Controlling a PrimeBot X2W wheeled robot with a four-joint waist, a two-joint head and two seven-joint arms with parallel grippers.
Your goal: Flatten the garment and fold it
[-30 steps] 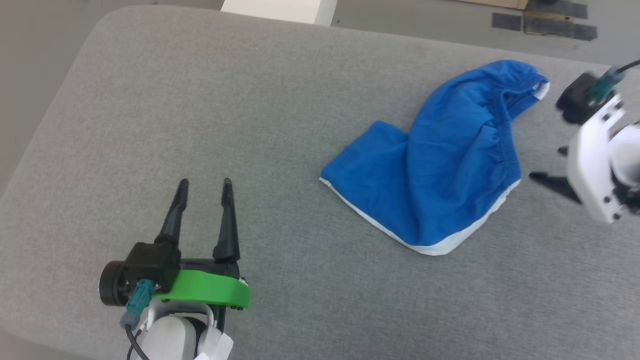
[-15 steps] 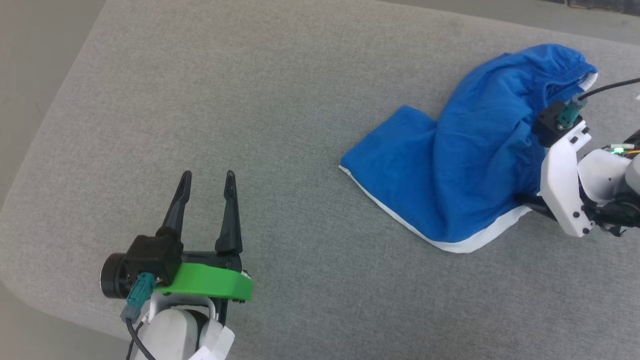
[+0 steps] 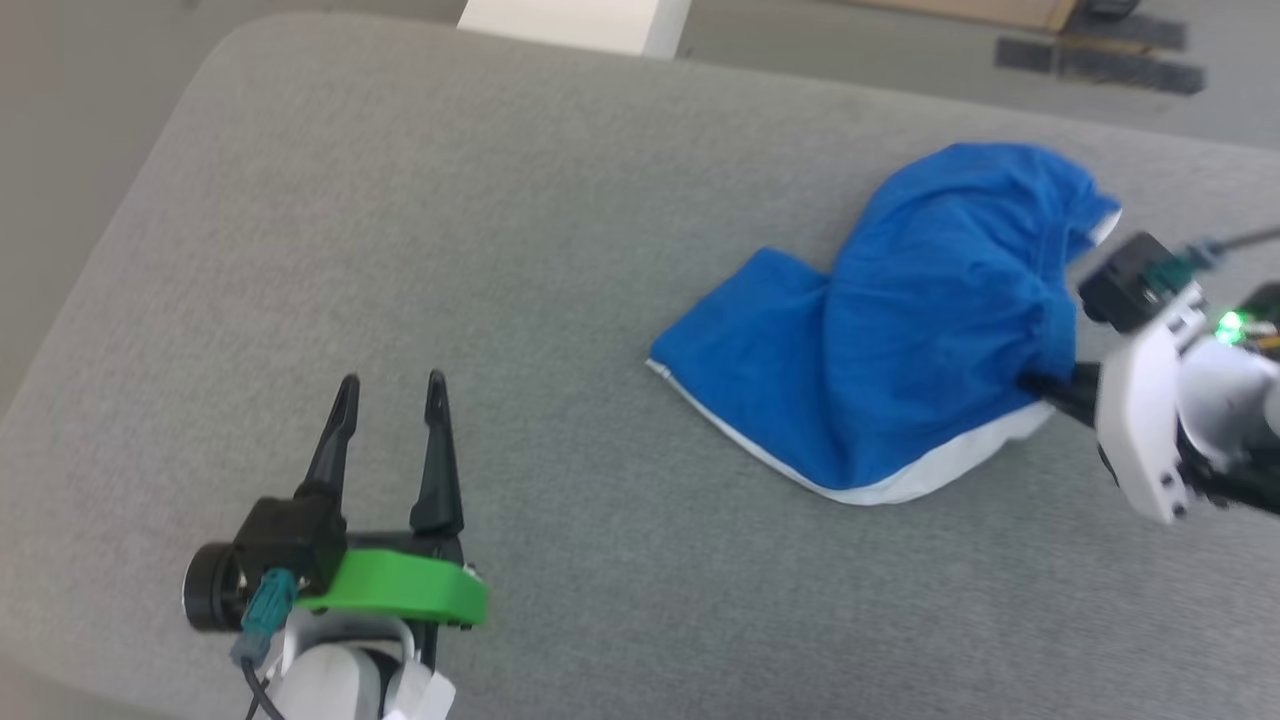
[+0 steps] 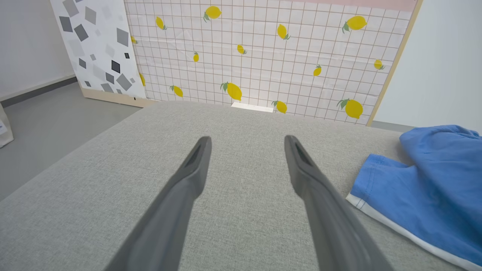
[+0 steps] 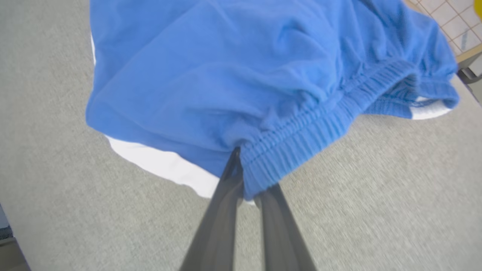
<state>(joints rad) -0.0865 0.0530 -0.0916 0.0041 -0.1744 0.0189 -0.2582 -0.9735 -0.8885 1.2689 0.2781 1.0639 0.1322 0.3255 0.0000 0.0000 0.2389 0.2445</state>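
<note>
The garment (image 3: pixel 900 350), bright blue shorts with white trim, lies bunched on the grey padded table (image 3: pixel 500 250) at the right. My right gripper (image 3: pixel 1035 385) is shut on the garment's gathered elastic waistband (image 5: pixel 301 131), and the blue fabric (image 5: pixel 226 67) spreads beyond the pinched fingers (image 5: pixel 226 188). My left gripper (image 3: pixel 388 385) stands open over bare table at the lower left, well apart from the garment (image 4: pixel 421 195), with nothing between its fingers (image 4: pixel 192 169).
The table's rounded far-left corner (image 3: pixel 230 40) drops to grey floor. A white block (image 3: pixel 575 25) stands past the far edge. A lemon-patterned board (image 4: pixel 263 52) rises behind the table. Bare grey surface spreads between the two grippers.
My right gripper came in from the right, reached the waistband and closed on it. The head camera shifted between frames. The left gripper stayed open in place.
</note>
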